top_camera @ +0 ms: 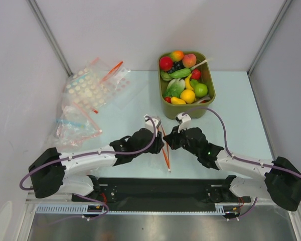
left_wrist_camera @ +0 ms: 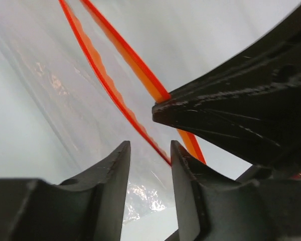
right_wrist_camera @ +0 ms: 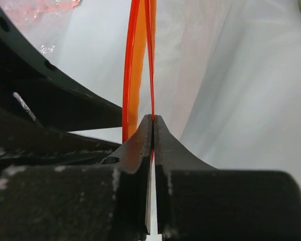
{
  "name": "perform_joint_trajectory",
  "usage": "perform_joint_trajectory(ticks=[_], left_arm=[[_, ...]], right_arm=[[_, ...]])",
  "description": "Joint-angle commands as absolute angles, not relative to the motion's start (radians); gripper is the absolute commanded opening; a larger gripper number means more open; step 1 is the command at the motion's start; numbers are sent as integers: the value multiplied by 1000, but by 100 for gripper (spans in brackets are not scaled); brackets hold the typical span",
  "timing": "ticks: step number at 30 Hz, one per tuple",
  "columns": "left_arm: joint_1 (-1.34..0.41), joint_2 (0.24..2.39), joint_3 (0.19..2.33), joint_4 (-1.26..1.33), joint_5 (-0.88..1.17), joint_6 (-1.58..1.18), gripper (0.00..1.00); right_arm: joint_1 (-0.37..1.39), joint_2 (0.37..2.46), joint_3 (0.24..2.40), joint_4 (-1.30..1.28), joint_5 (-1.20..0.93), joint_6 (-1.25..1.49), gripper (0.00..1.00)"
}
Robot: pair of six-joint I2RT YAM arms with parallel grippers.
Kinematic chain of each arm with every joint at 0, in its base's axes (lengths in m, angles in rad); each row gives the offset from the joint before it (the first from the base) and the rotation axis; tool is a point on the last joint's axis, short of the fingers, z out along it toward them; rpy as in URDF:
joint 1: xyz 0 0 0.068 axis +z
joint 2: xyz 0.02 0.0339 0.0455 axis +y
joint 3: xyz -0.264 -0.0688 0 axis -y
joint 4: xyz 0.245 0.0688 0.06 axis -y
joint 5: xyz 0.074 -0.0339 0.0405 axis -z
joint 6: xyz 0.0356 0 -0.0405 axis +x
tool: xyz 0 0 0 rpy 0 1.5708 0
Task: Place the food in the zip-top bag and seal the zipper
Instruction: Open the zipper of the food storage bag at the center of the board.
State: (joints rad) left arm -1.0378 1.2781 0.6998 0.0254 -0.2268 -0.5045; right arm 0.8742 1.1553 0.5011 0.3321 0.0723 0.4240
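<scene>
The food [top_camera: 186, 83], glossy red, peach, green and yellow toy pieces, lies in an olive-green tub [top_camera: 211, 90] at the back. The zip-top bag [left_wrist_camera: 65, 90] hangs between my two grippers at the table's middle; its film is barely visible from above. The zipper [top_camera: 165, 150] shows as two red-orange strips spread apart in the left wrist view [left_wrist_camera: 110, 85]. My right gripper [right_wrist_camera: 153, 118] is shut on one strip [right_wrist_camera: 151, 60]. My left gripper [left_wrist_camera: 149, 145] is open, with bag film and the other strip's end between its fingers. Both grippers meet at the zipper in the top view.
Clear bags printed with white dots [top_camera: 88, 85] and a clear bag with a blue strip [top_camera: 72, 125] lie at the left. White walls enclose the table on three sides.
</scene>
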Motion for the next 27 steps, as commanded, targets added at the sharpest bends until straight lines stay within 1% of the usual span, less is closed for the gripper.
perform_joint_trajectory(ticks=[1,2,4,5,7,8,9,13,18,20,22,24,27], left_arm=[[-1043,1299,753,9,-258,-488,38],[-1042,1302,756,8,-261,-486,31],[-1042,1310,762,8,-265,-486,25],[-1043,1313,764,-20,-274,-486,19],[-1042,1315,773,-28,-284,-486,12],[-1042,1313,776,-40,-296,-485,3],[-1042,1312,779,-49,-305,-485,0],[-1043,1286,798,-101,-363,-479,0],[-1043,1229,842,-248,-485,-465,1],[-1042,1204,861,-306,-541,-468,0],[-1043,1155,861,-336,-577,-472,0],[-1042,1102,850,-333,-581,-468,0],[-1042,1057,828,-324,-584,-460,1]], right_arm=[[896,1126,545,357,126,387,0],[900,1121,545,351,133,387,0],[902,1117,546,348,147,385,0],[903,1112,545,347,149,385,0],[907,1104,545,344,164,383,0],[907,1101,545,338,181,387,0],[907,1101,548,331,193,390,0],[907,1114,558,290,256,403,0],[896,1131,571,253,322,426,2],[865,1126,568,224,351,460,3],[801,1115,545,233,324,500,4],[760,1120,531,251,220,521,6],[726,1143,532,270,146,528,13]])
